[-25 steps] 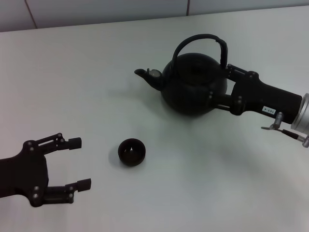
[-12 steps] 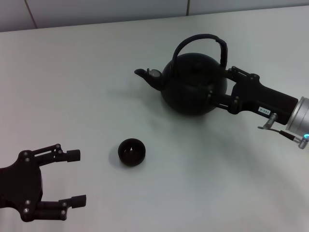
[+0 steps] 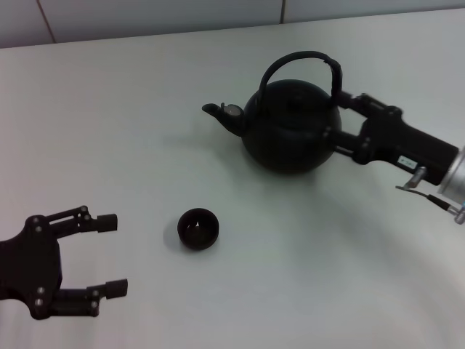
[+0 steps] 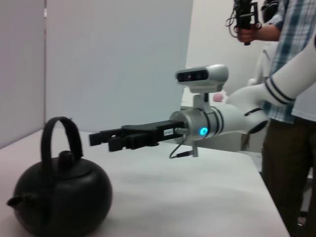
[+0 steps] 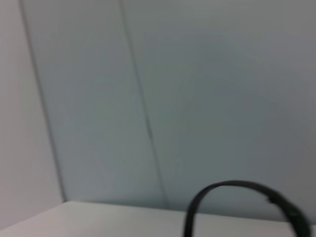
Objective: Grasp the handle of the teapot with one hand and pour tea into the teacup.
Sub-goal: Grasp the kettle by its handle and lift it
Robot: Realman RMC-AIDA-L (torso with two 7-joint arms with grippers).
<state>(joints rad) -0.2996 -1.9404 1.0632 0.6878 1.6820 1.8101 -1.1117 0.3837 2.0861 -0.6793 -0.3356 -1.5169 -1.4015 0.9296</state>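
The black teapot [image 3: 289,129] stands on the white table, spout pointing left. Its arched handle [image 3: 301,57] rises over the lid, and the thicker part is on the right side. My right gripper [image 3: 338,123] reaches in from the right. It is open, fingers spread beside the pot's right flank near the handle's lower end, holding nothing. The left wrist view shows the teapot [image 4: 64,197], the handle [image 4: 49,143] and that right gripper [image 4: 98,139] at handle height. The small black teacup [image 3: 198,228] sits in front of the pot. To the cup's left, my left gripper [image 3: 112,254] is open.
The table [image 3: 145,109] ends at a tiled wall at the back. A person in a checked shirt [image 4: 291,98] stands beyond the table's far side in the left wrist view. The right wrist view shows only the handle's arch [image 5: 237,186] against the wall.
My right gripper has shifted right along the teapot's side. My left gripper has barely moved. Teapot and teacup have not moved.
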